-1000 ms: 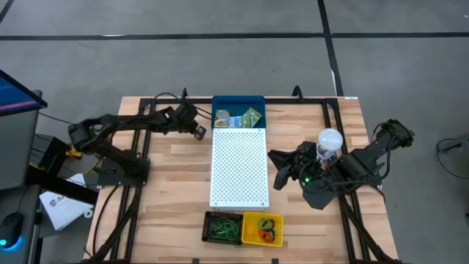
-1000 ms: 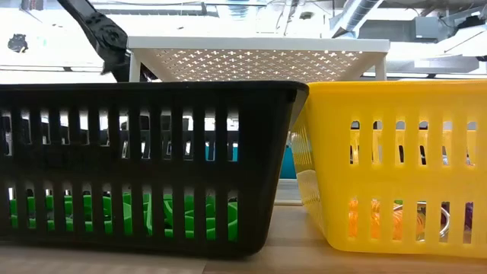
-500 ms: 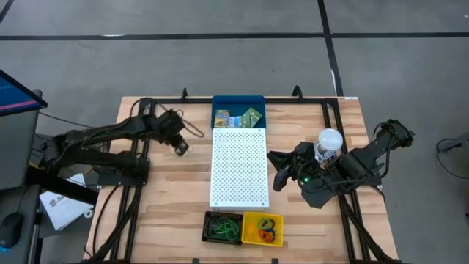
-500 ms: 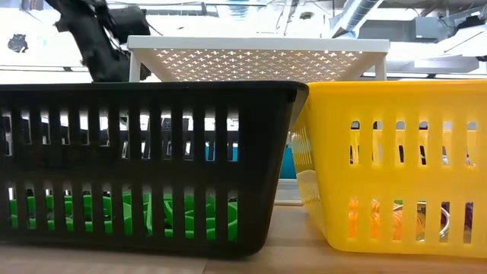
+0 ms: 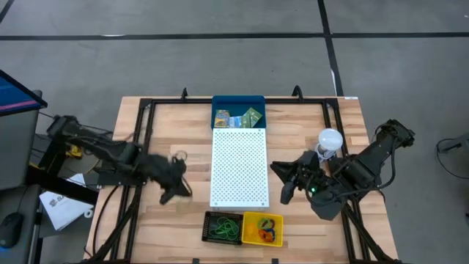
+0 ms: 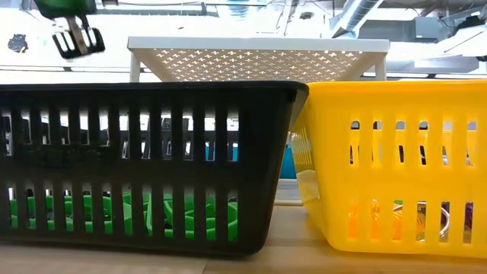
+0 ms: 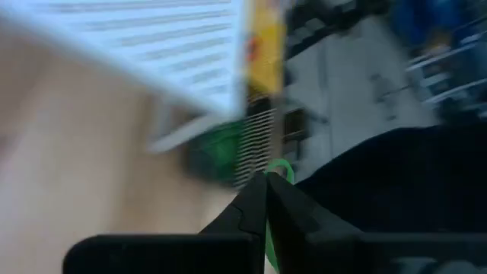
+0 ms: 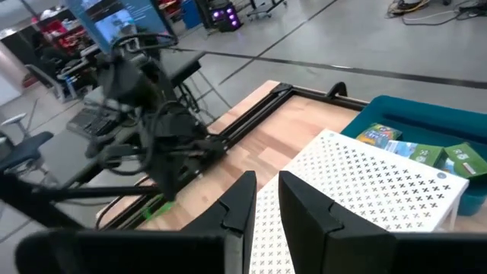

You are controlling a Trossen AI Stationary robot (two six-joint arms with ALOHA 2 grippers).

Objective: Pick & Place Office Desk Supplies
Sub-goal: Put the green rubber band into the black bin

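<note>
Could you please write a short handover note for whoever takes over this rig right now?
Left claw: shut on a green band, left of the white board, near the bins.
Right claw: hovers right of the board; nothing seen in it.
Done: green bands lie in the black bin, mixed colours in the yellow bin.
Packets sit in the blue tray.
Left: drop the held band, probably into the black bin.

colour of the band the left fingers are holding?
Green. The band pokes out between the shut left fingers; left wrist view shows it best.
</note>
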